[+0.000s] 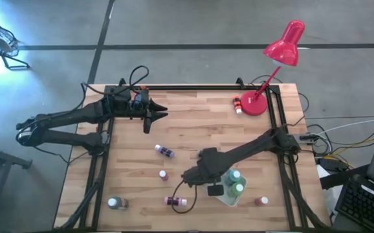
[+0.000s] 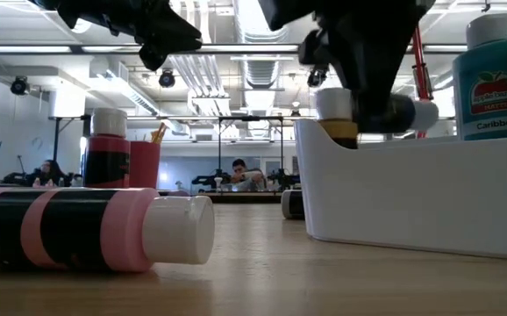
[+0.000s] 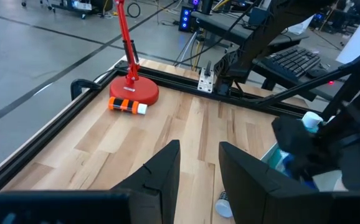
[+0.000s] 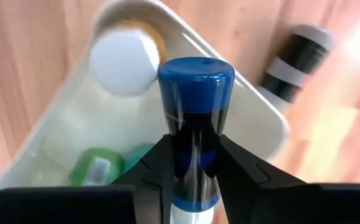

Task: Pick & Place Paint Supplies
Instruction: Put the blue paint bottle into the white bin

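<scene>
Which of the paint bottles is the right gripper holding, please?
The blue bottle, clamped in the right gripper above the white bin; the others lie loose or in the bin.

A grey concrete floor (image 1: 193, 22) crossed by dark lines surrounds the pale wooden plank table (image 1: 193, 129), while bright strip ceiling lights (image 2: 236, 48) and seated people (image 2: 245, 175) fill the hall behind.

Blue paint bottle (image 4: 192, 124) above white bin (image 4: 255, 106)

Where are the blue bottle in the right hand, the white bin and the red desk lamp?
blue bottle (image 4: 195, 93): right wrist view, its upper body.
white bin (image 2: 411, 197): low view, its front wall.
red desk lamp (image 1: 285, 44): high view, its shade.
</scene>
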